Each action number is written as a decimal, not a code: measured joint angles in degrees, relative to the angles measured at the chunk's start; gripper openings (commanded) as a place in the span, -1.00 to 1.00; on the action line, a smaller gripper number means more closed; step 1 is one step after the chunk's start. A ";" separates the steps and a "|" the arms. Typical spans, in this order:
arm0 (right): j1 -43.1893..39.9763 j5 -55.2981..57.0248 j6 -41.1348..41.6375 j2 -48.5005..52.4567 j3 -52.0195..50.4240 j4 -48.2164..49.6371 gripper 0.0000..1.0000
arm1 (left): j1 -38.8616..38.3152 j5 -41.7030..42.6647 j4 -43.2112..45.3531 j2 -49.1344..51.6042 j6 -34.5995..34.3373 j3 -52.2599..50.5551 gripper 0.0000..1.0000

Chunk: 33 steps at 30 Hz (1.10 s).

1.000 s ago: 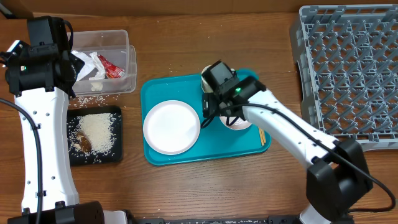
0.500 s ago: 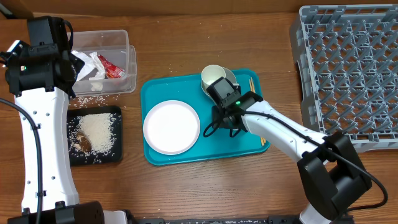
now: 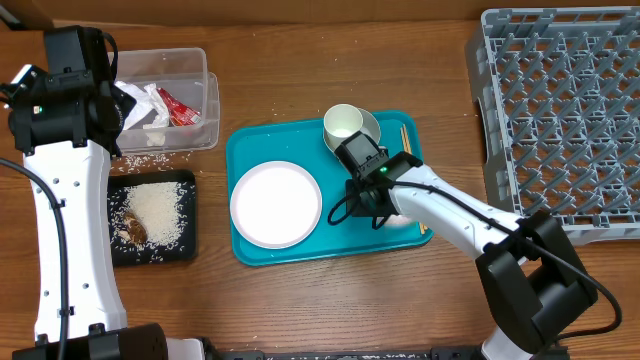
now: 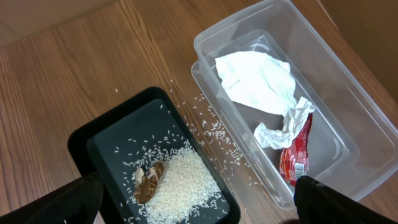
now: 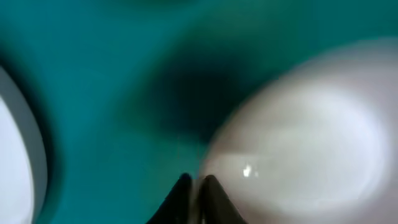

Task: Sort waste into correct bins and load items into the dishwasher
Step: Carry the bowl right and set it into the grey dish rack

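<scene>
On teal plastic tray (image 3: 262, 148), right fingers (image 5: 182, 190) pinched together by glossy white bowl (image 5: 298, 143) — left fingers (image 4: 56, 204) spread.

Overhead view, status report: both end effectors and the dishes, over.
Left end effector open by clear tub. Right end effector low over teal tray beside plate, grip unclear. Plate, cup, chopsticks not yet racked.

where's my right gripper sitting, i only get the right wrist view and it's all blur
Observer: The right gripper is low over the teal tray, just right of the plate.
Operator: is the waste binned yet
Observer: The napkin and red wrapper lie in the clear tub.
Operator: and the rice
Observer: Most of the rice is heaped in the black tray; some grains lie loose on the table beside it.
</scene>
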 measured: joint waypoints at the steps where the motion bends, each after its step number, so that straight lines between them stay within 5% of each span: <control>1: 0.00 -0.04 -0.13 0.00 0.63 -1.07 -0.92 | 0.00 0.00 -0.02 0.00 0.00 0.00 1.00; 15: -7.17 2.75 -0.26 -1.29 29.57 -26.47 -0.93 | 0.00 0.00 0.02 0.00 0.00 0.00 1.00; 21: -29.66 1.64 -5.77 -5.16 42.69 -29.20 -0.92 | 0.00 0.00 -0.02 0.00 0.00 0.00 1.00; 33: -72.39 -19.45 -17.03 -3.34 43.71 -11.58 -0.92 | 0.00 -0.02 0.00 0.00 0.00 0.00 1.00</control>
